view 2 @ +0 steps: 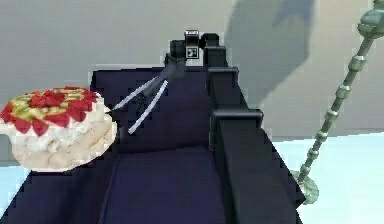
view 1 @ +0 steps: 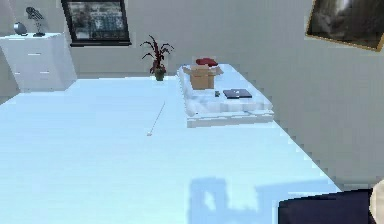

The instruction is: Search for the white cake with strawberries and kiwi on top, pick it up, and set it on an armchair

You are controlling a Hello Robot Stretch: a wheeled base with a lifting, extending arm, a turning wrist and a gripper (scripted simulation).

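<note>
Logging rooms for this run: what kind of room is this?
Probably a bedroom: what looks like a low white bed with a box on it, a white dresser and a potted plant.

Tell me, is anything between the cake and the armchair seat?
Nothing visible is. The cake shows at the gripper's finger end, against the dark armchair, whose seat looks bare beside it.
</note>
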